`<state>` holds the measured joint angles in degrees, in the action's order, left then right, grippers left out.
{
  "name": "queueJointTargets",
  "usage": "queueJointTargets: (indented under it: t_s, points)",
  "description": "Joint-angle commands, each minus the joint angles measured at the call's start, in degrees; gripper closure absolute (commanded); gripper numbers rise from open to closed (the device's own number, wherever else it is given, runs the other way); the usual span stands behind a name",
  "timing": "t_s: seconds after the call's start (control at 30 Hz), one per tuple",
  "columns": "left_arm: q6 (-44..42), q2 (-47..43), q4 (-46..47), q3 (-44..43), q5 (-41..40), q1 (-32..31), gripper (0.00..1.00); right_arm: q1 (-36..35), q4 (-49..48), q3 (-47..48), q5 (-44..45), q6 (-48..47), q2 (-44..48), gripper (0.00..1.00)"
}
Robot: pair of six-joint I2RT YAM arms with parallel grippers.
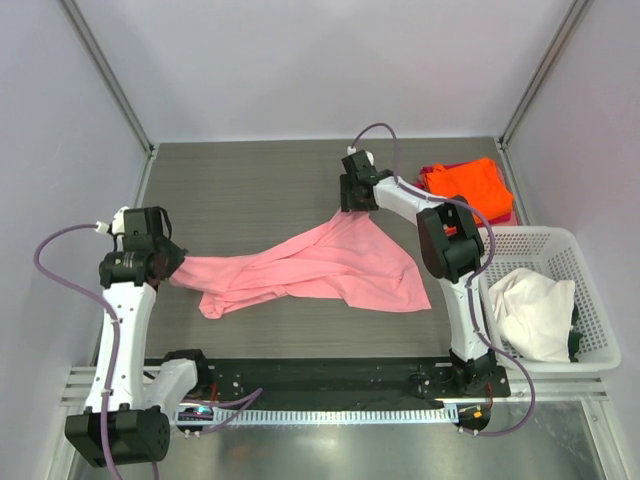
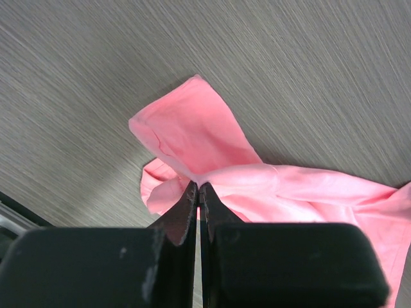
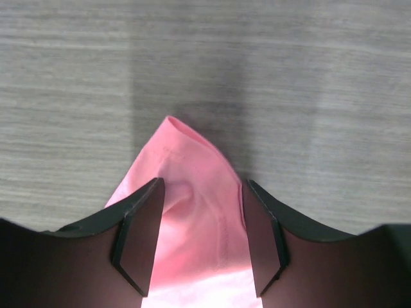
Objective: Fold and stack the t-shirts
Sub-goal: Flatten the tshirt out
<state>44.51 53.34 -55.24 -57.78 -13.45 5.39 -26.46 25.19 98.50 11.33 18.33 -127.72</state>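
In the top view, only a thin edge of the magenta-red shirt [image 1: 512, 214] shows under the orange shirt [image 1: 466, 186], at the two o'clock corner of the worktop [image 1: 250, 180]. In the basket [image 1: 590, 262], a dark thing [image 1: 574, 341] at four o'clock of the cream-white shirt [image 1: 530, 312] is too hidden to name. The light pink shirt [image 3: 192, 212] runs off the right wrist view at six o'clock. Whether the right fingers [image 3: 138, 244] press it cannot be told. The left fingers [image 2: 183, 215] cover its pinched fold.

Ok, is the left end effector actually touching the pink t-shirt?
Touching. The left wrist view shows the left end effector shut, with a fold of the pink t-shirt pinched right at its tips.
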Motion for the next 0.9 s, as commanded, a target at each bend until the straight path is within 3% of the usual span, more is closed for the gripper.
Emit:
queueJointTargets:
  t_s: [0.0, 0.4, 0.7, 0.87]
  points:
    - [-0.48, 0.45, 3.38, -0.67, -0.17, 0.5, 1.0, 0.18, -1.55, 1.96, 0.0, -3.03, 0.1, 0.42]
    - [-0.13, 2.29, 5.58, -0.58, 0.8, 0.5, 1.0, 1.23, -1.46, 7.14, -3.95, -5.67, -4.11, 0.43]
    - [0.05, 3.52, 5.85, -0.93, 0.27, 0.5, 1.0, 0.18, 0.38, 9.08, -0.97, -8.22, -6.75, 0.46]
    - [0.22, 4.58, 5.76, -1.63, 0.27, 0.5, 1.0, -2.19, 1.7, 9.87, 1.14, -11.03, -7.45, 0.59]
